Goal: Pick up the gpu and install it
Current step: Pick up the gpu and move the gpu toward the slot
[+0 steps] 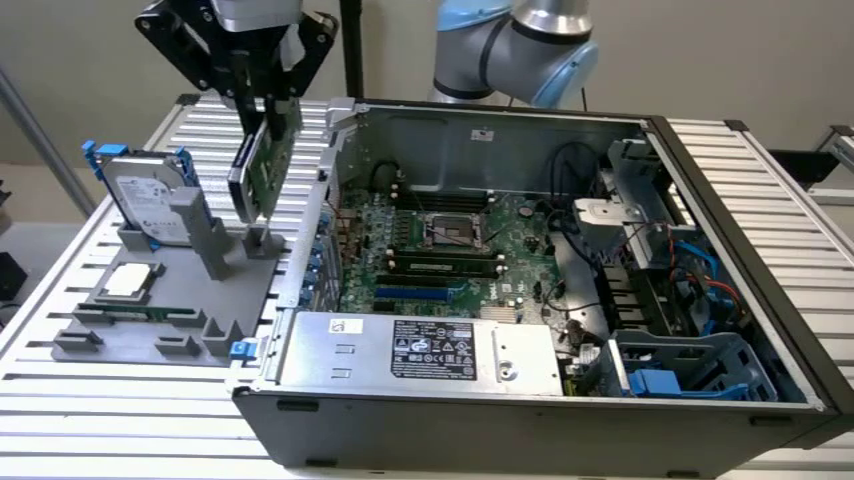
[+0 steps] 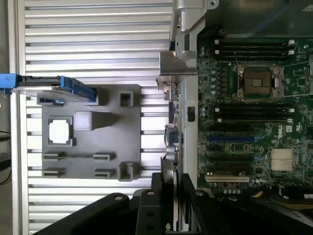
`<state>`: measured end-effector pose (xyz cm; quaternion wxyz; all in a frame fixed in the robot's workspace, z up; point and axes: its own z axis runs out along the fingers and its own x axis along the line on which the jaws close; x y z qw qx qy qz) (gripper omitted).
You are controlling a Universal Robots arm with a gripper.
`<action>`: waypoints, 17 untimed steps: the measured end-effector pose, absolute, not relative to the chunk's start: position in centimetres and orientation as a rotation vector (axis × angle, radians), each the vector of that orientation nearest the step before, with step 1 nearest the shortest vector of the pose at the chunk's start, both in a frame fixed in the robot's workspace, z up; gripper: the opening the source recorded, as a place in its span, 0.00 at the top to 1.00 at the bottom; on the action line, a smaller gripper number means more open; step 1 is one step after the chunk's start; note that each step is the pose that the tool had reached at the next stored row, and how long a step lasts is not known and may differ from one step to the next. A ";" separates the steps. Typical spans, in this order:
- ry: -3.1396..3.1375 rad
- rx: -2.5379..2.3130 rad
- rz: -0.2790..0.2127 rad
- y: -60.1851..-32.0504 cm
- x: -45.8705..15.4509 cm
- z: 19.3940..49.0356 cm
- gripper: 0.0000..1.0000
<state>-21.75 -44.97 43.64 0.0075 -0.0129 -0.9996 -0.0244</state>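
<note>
Our gripper point(image 1: 264, 112) is closed on the card point(image 1: 272, 172), which hangs on edge beneath it. We have its long side roughly parallel to the computer case's point(image 1: 534, 437) slotted wall.

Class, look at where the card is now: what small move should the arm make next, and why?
Probably ease the gpu sideways over the case, keeping it raised. The gripper holds it upright on the exterior view's left of the motherboard, whose blue slot has no card in it.
</note>
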 end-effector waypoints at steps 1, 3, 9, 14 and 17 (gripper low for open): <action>-3.125 -0.041 -0.076 -45.0 -21.3 43.7 1.00; -3.124 -0.041 -0.076 -45.1 -20.4 43.7 1.00; -3.123 -0.041 -0.076 -45.2 -17.6 43.7 1.00; -3.123 -0.041 -0.076 -45.3 -15.4 43.3 1.00; -3.123 -0.041 -0.073 -45.3 -14.0 42.8 1.00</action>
